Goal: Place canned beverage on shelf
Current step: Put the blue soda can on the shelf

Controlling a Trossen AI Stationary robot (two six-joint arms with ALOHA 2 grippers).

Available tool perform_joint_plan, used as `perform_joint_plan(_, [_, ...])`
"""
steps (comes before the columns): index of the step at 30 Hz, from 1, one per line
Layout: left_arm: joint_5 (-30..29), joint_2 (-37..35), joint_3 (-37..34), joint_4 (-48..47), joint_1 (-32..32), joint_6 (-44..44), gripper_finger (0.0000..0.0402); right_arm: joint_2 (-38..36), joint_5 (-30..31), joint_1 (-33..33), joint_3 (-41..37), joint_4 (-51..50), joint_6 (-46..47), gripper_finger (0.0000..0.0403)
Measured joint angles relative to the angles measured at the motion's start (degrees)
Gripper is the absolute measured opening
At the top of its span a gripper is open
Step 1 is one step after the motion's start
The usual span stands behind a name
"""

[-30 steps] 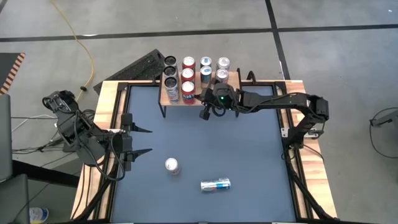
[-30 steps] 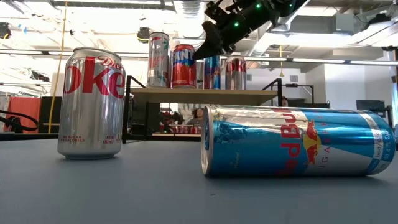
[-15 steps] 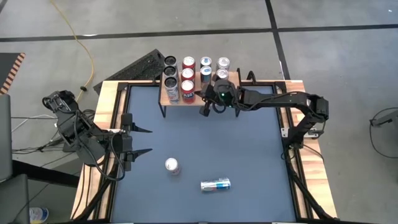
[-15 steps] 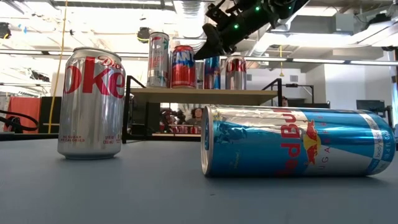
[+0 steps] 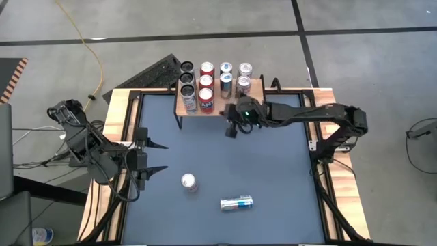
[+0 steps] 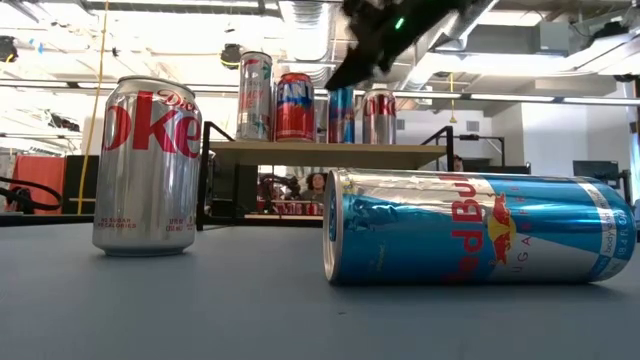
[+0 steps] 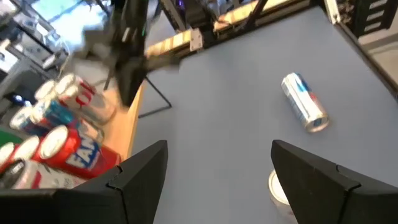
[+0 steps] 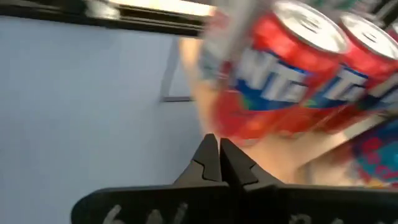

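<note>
The right tool is shut and empty, just in front of the shelf full of cans. The left tool is held open at the table's left edge.

A black slab and yellow cable lie on the floor.

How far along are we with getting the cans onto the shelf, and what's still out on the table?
Done: the light-wood shelf on black legs holds ten upright cans. In hand: nothing; the right gripper is shut and empty just in front of the shelf, and the left gripper sits open at the table's left edge. Left: the upright silver Diet Coke can and the blue-and-silver Red Bull can lying on its side, both on the dark mat.
</note>
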Motion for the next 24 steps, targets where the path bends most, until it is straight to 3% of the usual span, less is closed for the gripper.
perform_joint_plan(7, [-0.05,0.0,-3.2,2.81,0.02,-2.7,0.0275,-9.02,-0.13,10.47,0.02,-19.32,9.06,0.0002])
perform_joint_plan(11, [1.43,0.04,-4.22,6.13,0.05,-2.32,0.0275,-11.61,0.55,16.37,0.02,-26.38,14.67,0.0029])
perform_joint_plan(16, [4.68,0.42,-4.45,8.79,0.11,-3.13,0.0275,-11.97,-0.73,23.29,0.0,-28.89,20.12,0.0121])
perform_joint_plan(21, [7.96,1.7,-4.45,10.24,0.2,-3.64,0.0275,-7.56,-1.37,28.82,0.0,-21.31,20.29,0.024])
perform_joint_plan(24, [8.01,2.83,-4.45,10.51,0.24,-3.23,0.0275,-4.77,-1.8,30.81,0.0,-16.39,20.33,0.0288])
